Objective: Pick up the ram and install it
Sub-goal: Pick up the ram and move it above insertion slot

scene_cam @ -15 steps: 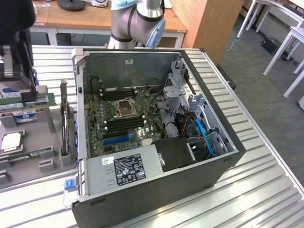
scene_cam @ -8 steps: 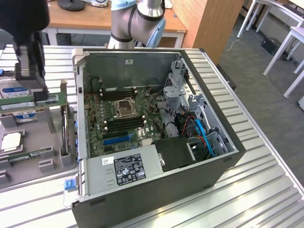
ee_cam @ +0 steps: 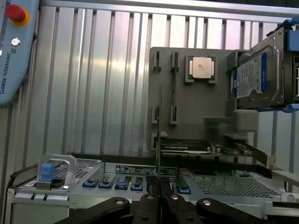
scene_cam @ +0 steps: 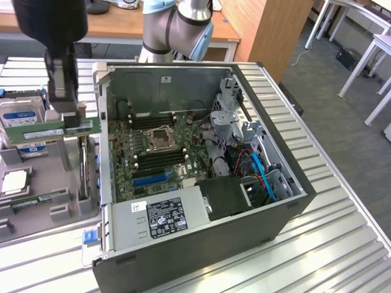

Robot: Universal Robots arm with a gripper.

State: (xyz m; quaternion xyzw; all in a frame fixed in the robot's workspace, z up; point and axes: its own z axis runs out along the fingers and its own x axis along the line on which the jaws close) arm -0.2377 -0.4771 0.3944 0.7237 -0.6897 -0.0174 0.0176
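Closest to the wrist camera is the gripper [ee_cam: 159, 198], and its dark fingers [ee_cam: 145, 205] are pressed together on the top edge of the ram [ee_cam: 158, 135], which appears there edge-on as a very thin upright line. In the exterior view the same gripper [scene_cam: 68, 122] hangs at about ten o'clock from the open computer case [scene_cam: 201, 244] and clamps the ram [scene_cam: 36, 132], a long green stick held level with its long side horizontal. The ram is outside the case, over the grey tray [scene_cam: 61, 165], which stands at nine o'clock from the case on the ribbed metal table [scene_cam: 317, 244]. It seems to be lifted clear of the tray, but from this angle I cannot be fully sure. Just behind the ram stands the silver hard drive [scene_cam: 21, 116] with its blue and white label, and at about seven o'clock from the gripper the square CPU chip [scene_cam: 13, 182] lies in its holder on the tray. Inside the case, the green motherboard [scene_cam: 153, 155] is at the centre, with dark memory slots [scene_cam: 160, 160] at six o'clock from the CPU socket [scene_cam: 160, 137]. A power supply [scene_cam: 162, 220] with a white label sits at six o'clock from the motherboard. In the wrist view a teach pendant [ee_cam: 14, 56] with a red button rests on the table.
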